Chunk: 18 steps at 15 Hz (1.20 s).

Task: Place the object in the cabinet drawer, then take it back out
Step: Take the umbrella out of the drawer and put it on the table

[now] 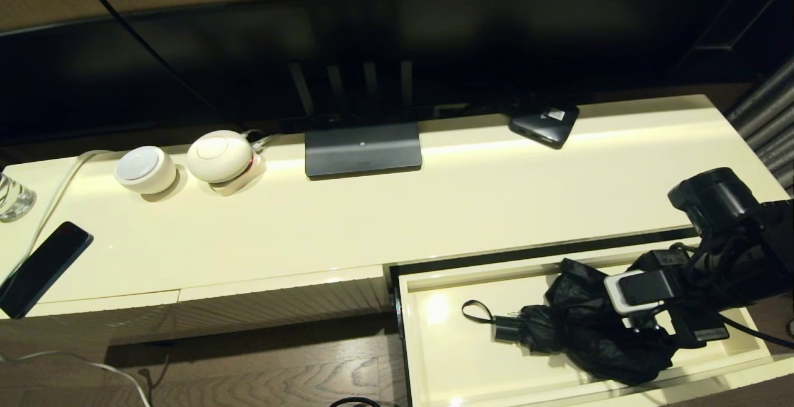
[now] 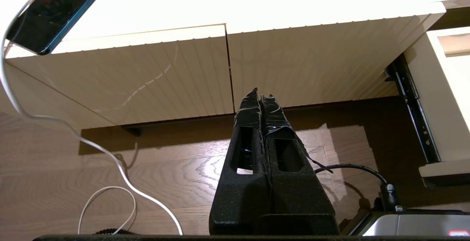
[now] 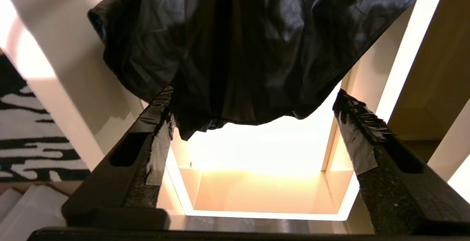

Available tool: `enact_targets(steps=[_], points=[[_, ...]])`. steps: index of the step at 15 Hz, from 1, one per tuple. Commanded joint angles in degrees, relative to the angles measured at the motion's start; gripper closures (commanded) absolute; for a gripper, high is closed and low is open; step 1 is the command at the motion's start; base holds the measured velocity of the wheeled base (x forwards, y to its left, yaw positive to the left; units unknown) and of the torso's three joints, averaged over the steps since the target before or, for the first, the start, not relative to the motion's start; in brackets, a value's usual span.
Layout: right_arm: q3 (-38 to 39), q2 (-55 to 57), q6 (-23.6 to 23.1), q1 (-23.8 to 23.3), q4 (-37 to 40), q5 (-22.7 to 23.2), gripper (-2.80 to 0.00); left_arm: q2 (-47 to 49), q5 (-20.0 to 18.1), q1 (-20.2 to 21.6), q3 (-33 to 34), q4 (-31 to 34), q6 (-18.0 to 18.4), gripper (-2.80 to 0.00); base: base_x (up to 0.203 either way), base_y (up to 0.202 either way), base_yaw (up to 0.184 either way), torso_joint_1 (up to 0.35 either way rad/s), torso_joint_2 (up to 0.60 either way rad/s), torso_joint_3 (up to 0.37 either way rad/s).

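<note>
Drawer [image 1: 434, 332]: glossy cream interior, smooth. Umbrella [image 1: 589, 332]: black cloth, crinkled, slight sheen. Floor [image 2: 165, 167]: grained wood. Cabinet front [image 2: 293, 68]: finely ribbed.

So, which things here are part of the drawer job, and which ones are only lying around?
Part of the job:
- umbrella, lying in the open drawer
- right gripper, fingers apart at the umbrella fabric

Only lying around:
- phone and glass at the left end of the cabinet top
- two white round devices
- small black box
- Wi-Fi router
- left gripper, parked low before the closed fronts
</note>
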Motion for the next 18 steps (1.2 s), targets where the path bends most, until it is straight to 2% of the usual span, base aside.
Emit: enact_targets(steps=[1,11,18], points=[[-3.6,2.4,-0.9,-0.3,4.8,0.0,-2.8,0.1,0.0,0.0,0.2,0.0,0.0,0.0,0.0,0.0,0.0,0.0,0.0,0.0],[-9.7,10.6,-0.9,-2.4,4.6,2.5,-2.8,0.1,0.0,0.0,0.2,0.0,0.0,0.0,0.0,0.0,0.0,0.0,0.0,0.0],[-9.9,12.7,-0.9,-1.5,2.4,3.6,-2.8,0.1,0.0,0.0,0.2,0.0,0.0,0.0,0.0,0.0,0.0,0.0,0.0,0.0]])
